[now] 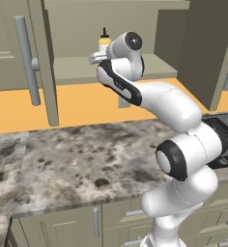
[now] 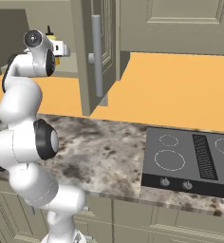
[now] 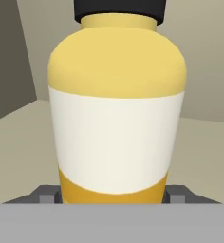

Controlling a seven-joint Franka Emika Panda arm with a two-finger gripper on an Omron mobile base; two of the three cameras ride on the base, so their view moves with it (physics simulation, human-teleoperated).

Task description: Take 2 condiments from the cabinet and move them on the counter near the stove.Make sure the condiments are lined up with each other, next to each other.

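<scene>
The wall cabinet point(image 1: 111, 67) stands open, its framed-panel doors swung outward, each with a long grey bar handle point(image 1: 26, 58). On its flat inner shelf stands a yellow squeeze bottle point(image 3: 116, 114), upright, with a black nozzle at the top and a broad white band around its middle. In the left base view the bottle point(image 1: 104, 42) sits toward the middle of the shelf, mostly hidden behind the arm's wrist, and its black tip pokes above.

The gripper point(image 3: 116, 199) reaches into the cabinet at shelf height. In the hand view a dark finger tip point(image 3: 46, 197) shows on each side of the bottle's base, right at its sides. Whether they press on it or merely flank it I cannot tell.

Below the cabinet, the mottled stone counter point(image 1: 87, 159) runs left to right under an orange wall. The black glass cooktop point(image 2: 190, 159) is set into the counter to the right, well apart from the open cabinet, with white burner rings and two knobs along its near edge.
</scene>
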